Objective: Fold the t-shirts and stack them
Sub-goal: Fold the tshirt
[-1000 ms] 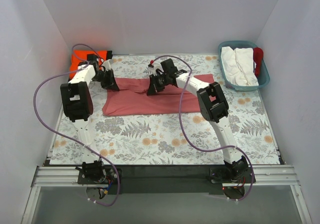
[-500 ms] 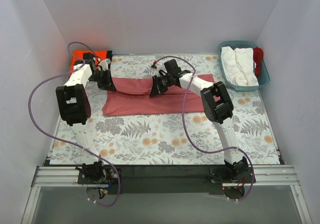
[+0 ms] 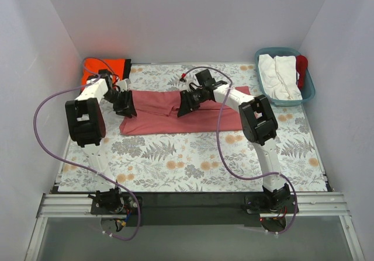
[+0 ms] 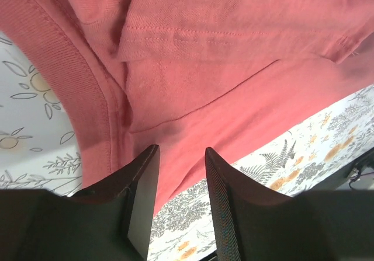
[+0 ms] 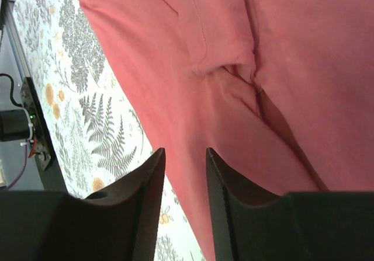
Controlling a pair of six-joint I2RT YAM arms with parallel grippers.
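The dusty rose-red t-shirt (image 3: 204, 119) lies flat across the far middle of the floral table (image 3: 193, 159), its far part folded over itself. My left gripper (image 3: 126, 105) is open and empty just above the shirt's left end; the left wrist view shows the gripper (image 4: 181, 153) over the cloth (image 4: 234, 86) and its collar rib. My right gripper (image 3: 183, 107) is open and empty over the shirt's middle; the right wrist view shows the gripper (image 5: 185, 153) above a fold in the cloth (image 5: 280, 68). The bright orange t-shirt (image 3: 111, 67) lies folded in the far left corner. The black t-shirt shows beneath it.
A teal plastic basket (image 3: 308, 90) stands at the far right with white cloth (image 3: 279, 75) and a red item (image 3: 301, 65) in it. White walls close in the table on three sides. Purple cables loop from both arms.
Both grippers have moved a little toward the near side over the rose-red shirt. The shirt's far left part now lies folded down onto the rest.
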